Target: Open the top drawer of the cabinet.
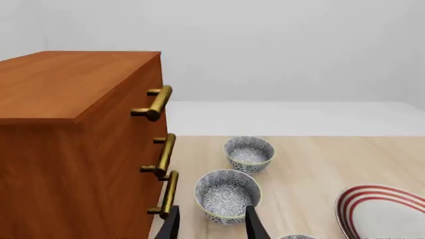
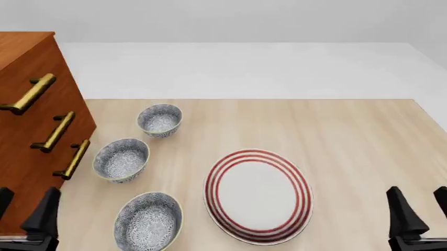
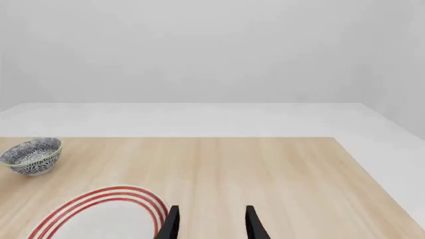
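You see a light wooden table (image 2: 349,136). Behind it, the floor (image 2: 244,68) is white and the wall (image 3: 212,50) is plain gray.

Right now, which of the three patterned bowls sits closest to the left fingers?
The near bowl, at the front view's bottom edge, just right of the left fingers. The middle bowl and far bowl sit further up the table.

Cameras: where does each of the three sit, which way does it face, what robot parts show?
Front: fixed above and behind the arms, facing forward-down; cabinet, left gripper, right gripper.
Left wrist: behind the open left gripper, facing the top drawer handles.
Right wrist: behind the open right gripper, facing the table.
Shared: the striped plate appears in all.
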Action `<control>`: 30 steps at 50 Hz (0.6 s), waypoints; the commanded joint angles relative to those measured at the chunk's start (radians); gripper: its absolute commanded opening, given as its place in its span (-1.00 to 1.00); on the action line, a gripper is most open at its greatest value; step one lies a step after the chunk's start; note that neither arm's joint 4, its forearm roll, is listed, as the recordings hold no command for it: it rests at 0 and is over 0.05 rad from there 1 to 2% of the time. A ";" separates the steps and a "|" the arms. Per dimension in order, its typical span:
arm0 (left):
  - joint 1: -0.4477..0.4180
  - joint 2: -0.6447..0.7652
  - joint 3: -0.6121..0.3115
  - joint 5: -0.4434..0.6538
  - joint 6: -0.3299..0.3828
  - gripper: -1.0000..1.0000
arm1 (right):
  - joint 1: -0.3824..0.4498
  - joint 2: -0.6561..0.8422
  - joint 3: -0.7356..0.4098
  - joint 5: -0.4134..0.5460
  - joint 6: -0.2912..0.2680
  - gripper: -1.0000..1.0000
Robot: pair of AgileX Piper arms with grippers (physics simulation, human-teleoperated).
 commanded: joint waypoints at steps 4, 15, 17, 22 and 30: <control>0.003 0.000 0.000 0.029 -0.001 1.00 | 0.000 0.005 -0.003 -0.001 0.000 1.00; 0.009 0.000 -0.002 0.043 -0.004 1.00 | 0.000 0.005 -0.003 -0.001 0.000 1.00; 0.006 0.000 -0.003 0.046 0.005 1.00 | 0.000 0.005 -0.003 -0.001 0.000 1.00; 0.014 0.000 -0.044 0.022 0.102 1.00 | 0.000 0.005 -0.003 -0.001 0.000 1.00; 0.011 -0.001 -0.107 0.000 0.317 1.00 | 0.000 0.005 -0.003 -0.001 0.000 1.00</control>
